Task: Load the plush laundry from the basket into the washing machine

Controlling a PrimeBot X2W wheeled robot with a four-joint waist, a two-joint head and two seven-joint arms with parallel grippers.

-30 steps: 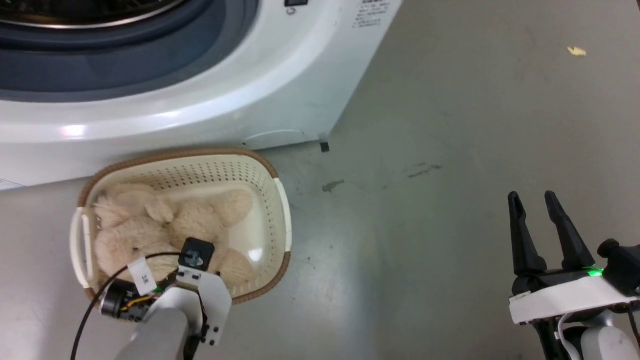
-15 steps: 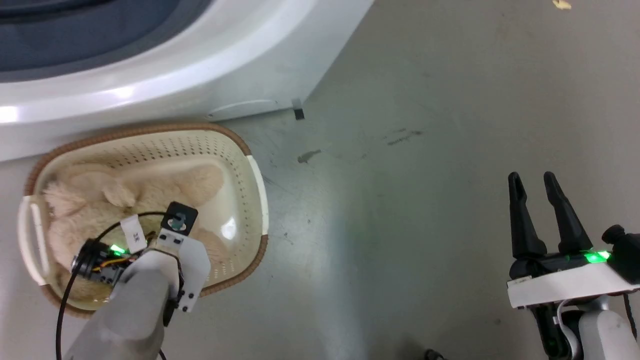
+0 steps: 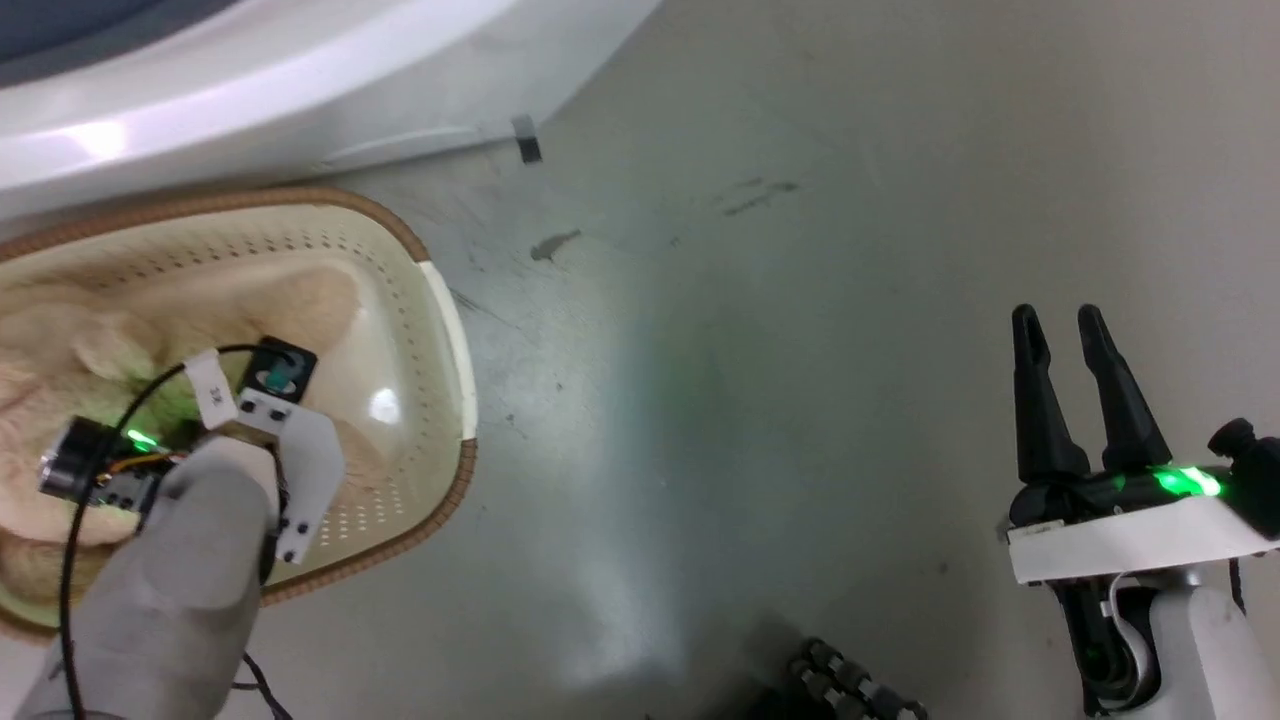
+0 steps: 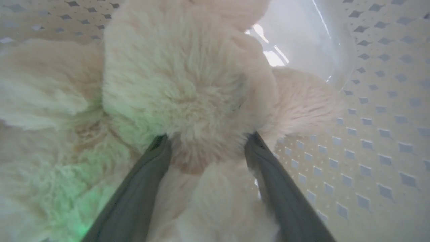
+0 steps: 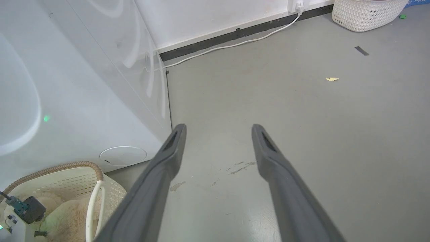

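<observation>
1. Currently the left claw (image 4: 208,139) is down inside the basket (image 4: 386,117). Its fingers are apart and straddle a rounded lobe of the plush laundry (image 4: 181,84), with fur touching both inner faces.
2. Right claw (image 3: 1055,320) hovers over the bare grey floor (image 3: 750,350), well apart from the basket, fingers spread with nothing between them.
3. Plush laundry lies wholly within the basket.
4. Basket stands on the floor just beside the washing machine (image 3: 250,90).
5. Farther off, a white cable (image 5: 235,43) runs along the wall base.
</observation>
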